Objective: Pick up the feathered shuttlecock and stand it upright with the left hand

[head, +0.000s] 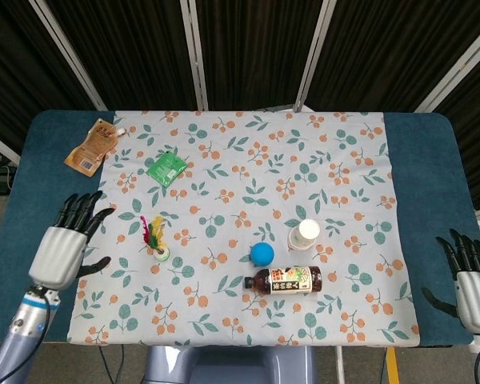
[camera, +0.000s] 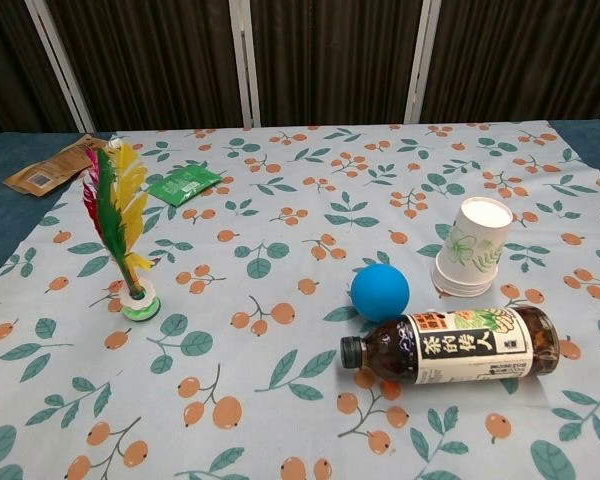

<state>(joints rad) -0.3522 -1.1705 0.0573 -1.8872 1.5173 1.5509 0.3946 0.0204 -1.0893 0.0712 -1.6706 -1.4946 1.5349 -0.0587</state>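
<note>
The left robot hand [head: 62, 250] hangs over the blue edge of the counter [head: 32, 184], fingers spread and empty, well apart from the feathered shuttlecock [camera: 123, 240]. That stands upright by itself on its flat green disc base, stiff red, green and yellow plumes fanning upward, so the task looks finished. Near the far right edge, the right robot hand [head: 470, 280] rests idle, fingers apart, holding nothing.
</note>
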